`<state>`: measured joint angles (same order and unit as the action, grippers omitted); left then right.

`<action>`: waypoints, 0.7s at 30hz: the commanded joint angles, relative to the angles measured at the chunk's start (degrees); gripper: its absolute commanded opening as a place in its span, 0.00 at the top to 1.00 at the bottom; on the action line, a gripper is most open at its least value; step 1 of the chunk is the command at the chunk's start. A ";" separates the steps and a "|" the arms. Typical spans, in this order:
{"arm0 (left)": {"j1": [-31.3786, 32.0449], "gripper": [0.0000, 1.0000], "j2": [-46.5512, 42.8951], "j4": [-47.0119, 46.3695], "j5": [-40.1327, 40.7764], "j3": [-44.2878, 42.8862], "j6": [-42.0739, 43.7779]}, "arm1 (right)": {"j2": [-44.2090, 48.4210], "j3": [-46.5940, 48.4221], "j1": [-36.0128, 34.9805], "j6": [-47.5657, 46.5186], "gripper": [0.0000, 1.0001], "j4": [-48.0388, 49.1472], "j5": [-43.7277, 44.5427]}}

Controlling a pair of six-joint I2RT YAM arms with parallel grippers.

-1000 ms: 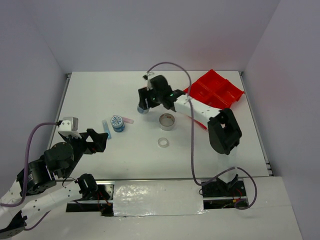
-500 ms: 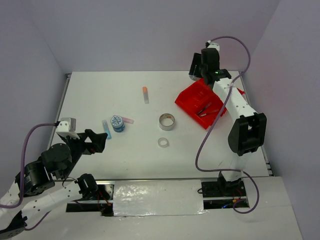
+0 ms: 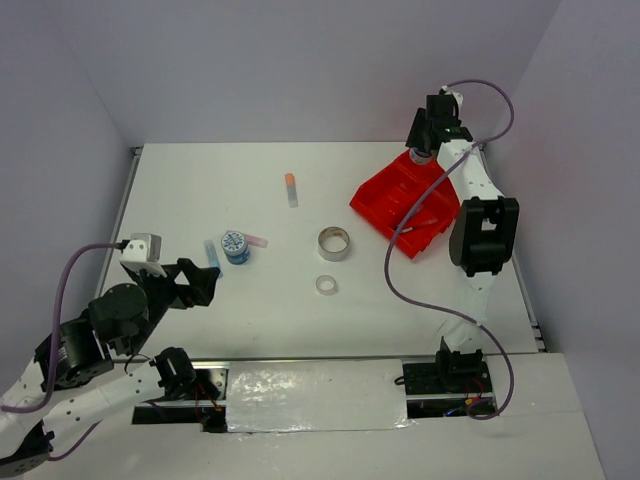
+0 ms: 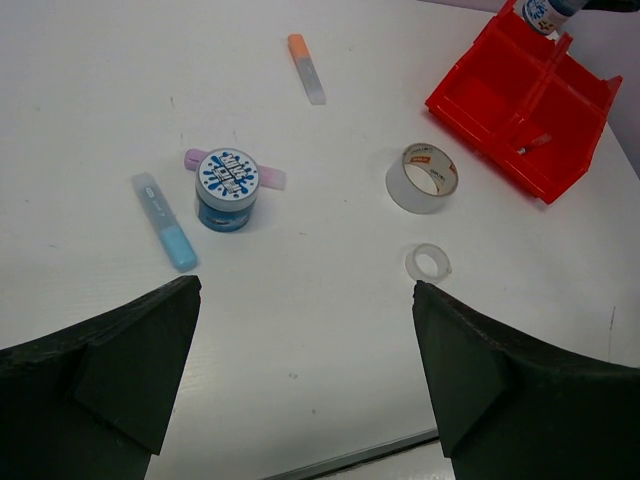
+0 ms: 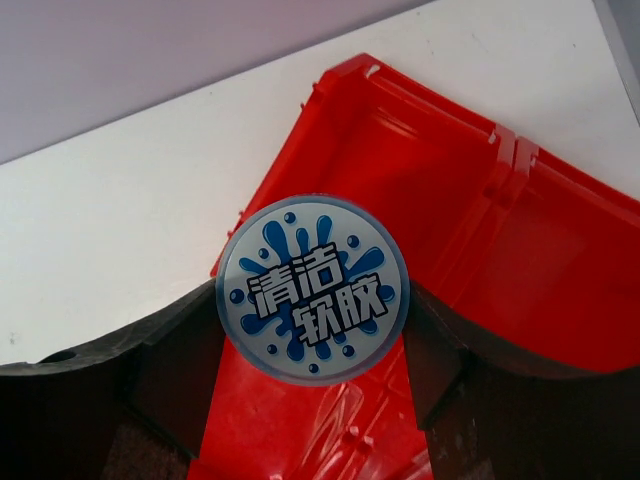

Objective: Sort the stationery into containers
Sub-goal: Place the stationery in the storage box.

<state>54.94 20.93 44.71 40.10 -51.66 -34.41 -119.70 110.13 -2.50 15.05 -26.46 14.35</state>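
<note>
The right tool grips a tub above the tray. The left tool stands fully open, empty, over the desk.

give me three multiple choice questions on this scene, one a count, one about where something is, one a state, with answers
1. How many short coloured tubes lie on the white table?
A. One
B. Three
C. Five

2. Where is the round plastic tub with a blue-and-white patterned lid that the right end effector grips?
A. Over the red plastic divided tray
B. Flat on the table's near edge
C. Beside the left arm's base

3. What state is the left end effector in?
A. Shut on a tube
B. Open, holding nothing
C. Shut, empty

Answers: 1 B, since a blue tube, a pink tube and an orange-capped tube lie there. 2 A, since the right wrist view shows the tub between the fingers with red compartments below. 3 B, since its jaws stand wide apart above the table with nothing between them.
</note>
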 commanded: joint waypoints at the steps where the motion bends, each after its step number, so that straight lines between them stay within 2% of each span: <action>1: 0.08 0.01 1.39 -3.22 -1.25 -0.81 1.89 | -2.02 8.42 0.92 -1.16 1.00 0.54 -1.07; 4: 0.08 0.01 2.36 -3.57 -1.86 -0.81 2.51 | -4.40 11.25 1.18 -1.16 0.98 -0.26 -2.40; 16: -0.97 0.01 1.49 -4.72 -4.06 -0.64 3.65 | -7.48 10.28 1.27 -1.34 0.92 0.44 0.06; 19: -1.06 0.01 1.13 -4.81 -4.32 -0.64 3.74 | -7.39 9.24 1.36 -1.16 0.85 0.44 -0.28; 20: -1.15 0.01 1.05 -4.72 -4.33 -0.64 3.74 | -7.30 8.97 1.36 -0.81 0.75 0.27 -0.20; 21: -1.15 0.01 0.96 -4.81 -4.50 -0.64 3.83 | -7.30 8.53 1.36 -0.81 0.74 0.09 -0.20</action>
<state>54.08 22.55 42.33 36.29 -51.66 -31.66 -127.98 118.52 -1.45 14.06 -28.64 13.10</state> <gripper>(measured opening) 0.993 0.721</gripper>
